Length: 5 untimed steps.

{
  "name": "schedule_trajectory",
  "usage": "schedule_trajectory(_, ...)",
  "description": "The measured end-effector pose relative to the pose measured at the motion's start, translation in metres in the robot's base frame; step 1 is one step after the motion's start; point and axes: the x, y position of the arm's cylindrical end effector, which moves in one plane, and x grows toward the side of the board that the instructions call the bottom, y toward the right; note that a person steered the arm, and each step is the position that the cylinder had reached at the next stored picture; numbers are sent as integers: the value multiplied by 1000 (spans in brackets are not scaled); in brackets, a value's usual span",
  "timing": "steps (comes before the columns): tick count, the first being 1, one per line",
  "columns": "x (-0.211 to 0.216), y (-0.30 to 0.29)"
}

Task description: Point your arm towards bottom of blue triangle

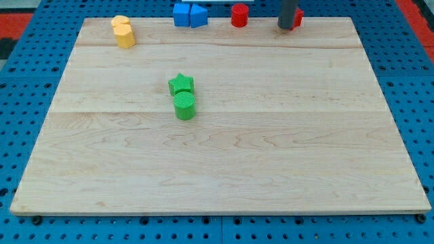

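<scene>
- I am working over a pale wooden board [224, 156] lying on a blue pegboard surface, and most of its middle is bare apart from two green blocks.
- My dark rod is coming down at about one o'clock on the board; my tip [286, 28] is resting at the far edge, touching or just in front of a small red block [298, 17] that it half hides. There is no pincer here, only the rod, so nothing is being held.
- The blue triangle block [199, 15] is sitting at twelve o'clock, pressed against a blue cube [181, 14] on its nine o'clock side.
- A red cylinder [239, 15] is standing between my tip and the triangle.
- I am judging the best path as dropping toward six o'clock first, sliding across below the red cylinder, then stopping just under the triangle's near face without nudging it.
- A green star block [181, 84] and green cylinder [184, 106], touching, are lying well clear, as are the yellow blocks [123, 31] at ten o'clock.
</scene>
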Motion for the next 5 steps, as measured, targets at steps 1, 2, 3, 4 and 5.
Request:
schedule_trajectory(1,-4,6)
schedule_trajectory(2,29,-5)
schedule_trajectory(3,54,-47)
schedule_trajectory(4,60,-106)
schedule_trajectory(5,60,-130)
